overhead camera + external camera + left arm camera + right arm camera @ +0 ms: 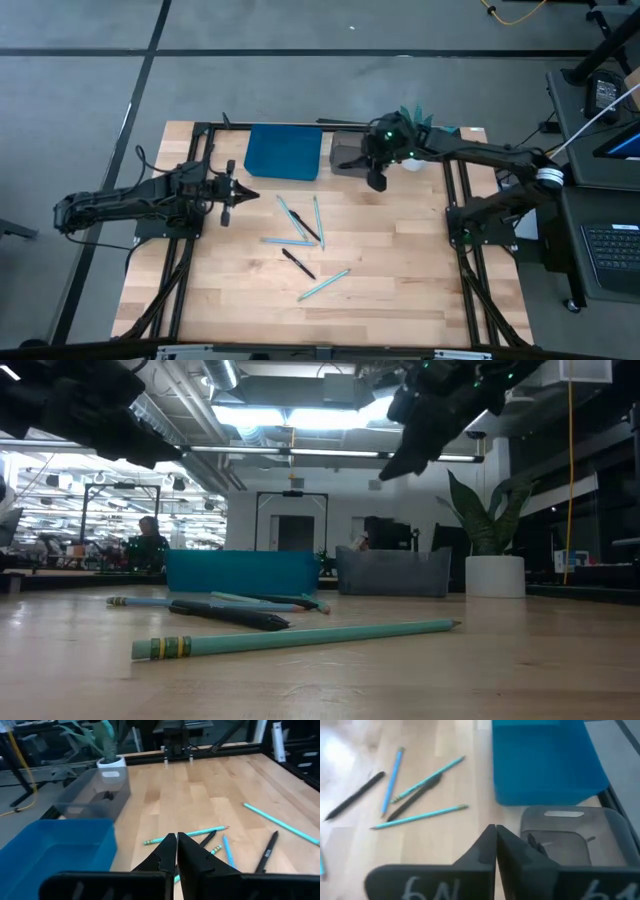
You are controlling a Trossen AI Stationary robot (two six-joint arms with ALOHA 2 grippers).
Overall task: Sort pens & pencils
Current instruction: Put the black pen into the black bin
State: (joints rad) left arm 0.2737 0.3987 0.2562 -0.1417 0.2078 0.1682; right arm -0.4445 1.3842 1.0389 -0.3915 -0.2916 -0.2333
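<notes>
Both grippers clenched, empty: left gripper [243, 195] left of centre; right gripper [377, 181] above grey bin [349, 154]. Pencils [324, 285] and pens [298, 264] scattered mid-frame.

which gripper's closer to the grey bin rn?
Right. The right gripper hangs at the grey bin's near edge; the left gripper sits by the blue bin's near left corner.

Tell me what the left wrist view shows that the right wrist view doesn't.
Only the left wrist view shows the potted plant beyond the grey bin, and the shut left hand. Only the right wrist view looks down into the grey bin, where dark items lie, past the shut right hand. Both show the blue bin, the light-blue pencils and black pens on the wooden table.
</notes>
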